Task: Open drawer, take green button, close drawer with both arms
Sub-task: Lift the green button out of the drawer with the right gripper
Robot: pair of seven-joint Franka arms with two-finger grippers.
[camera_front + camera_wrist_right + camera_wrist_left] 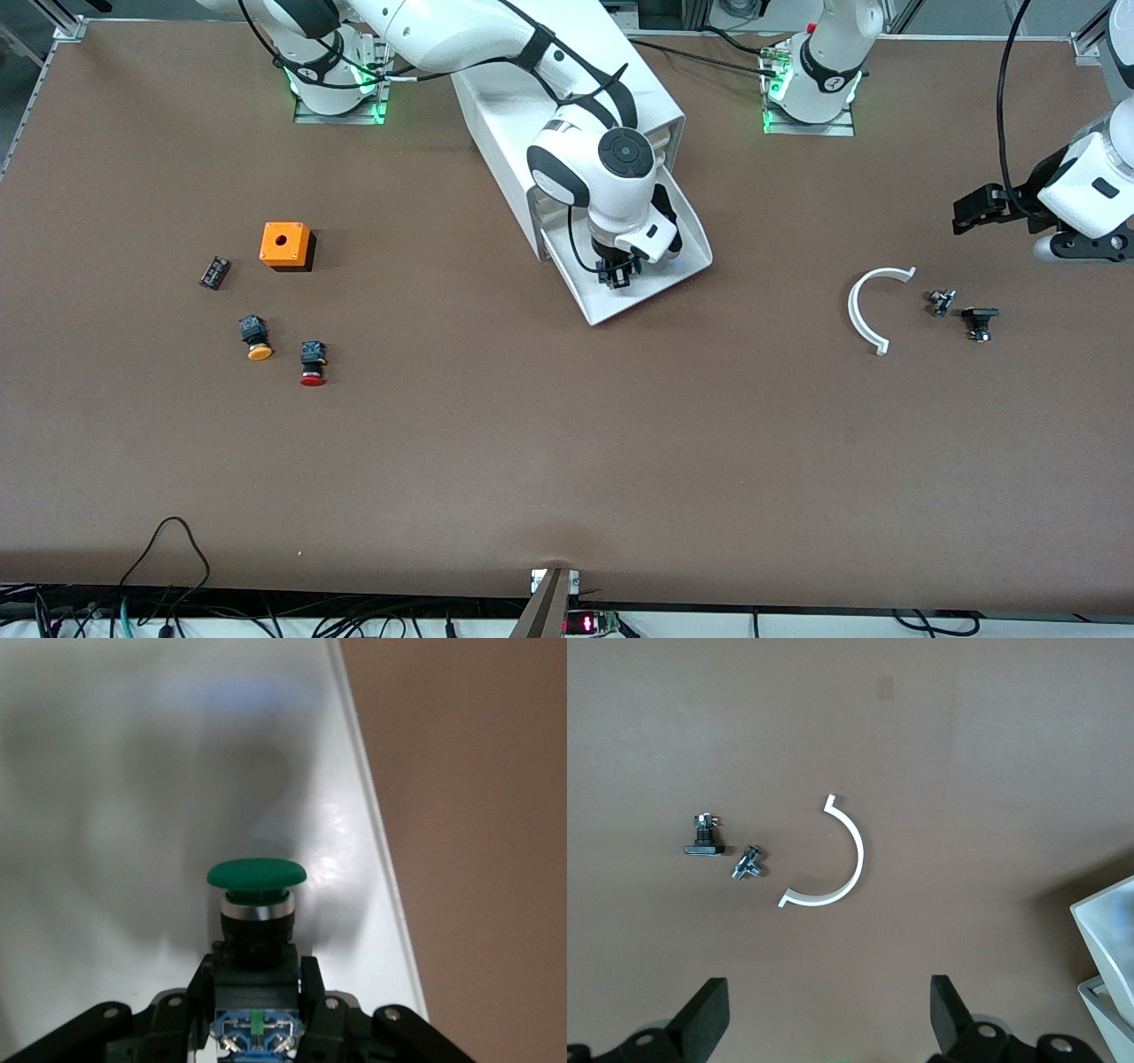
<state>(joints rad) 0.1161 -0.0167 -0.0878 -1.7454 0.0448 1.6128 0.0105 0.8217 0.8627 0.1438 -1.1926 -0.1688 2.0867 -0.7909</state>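
Note:
The drawer (682, 266) is pulled out of the white cabinet (500, 142), low down, toward the front camera. My right gripper (617, 273) is inside the drawer, shut on the black-blue body of the green-capped button (256, 875). In the right wrist view its fingers (312, 979) clamp the body from both sides, over the white drawer floor (106, 815). I cannot tell if the button touches the floor. My left gripper (974, 211) waits open and empty above the table at the left arm's end; its left wrist view (828, 1019) shows bare table between the fingers.
A white curved strip (873, 306), a small metal piece (941, 302) and a black part (980, 321) lie below the left gripper. At the right arm's end lie an orange box (285, 245), a yellow-orange-capped button (256, 338), a red-capped button (312, 363) and a small black part (214, 272).

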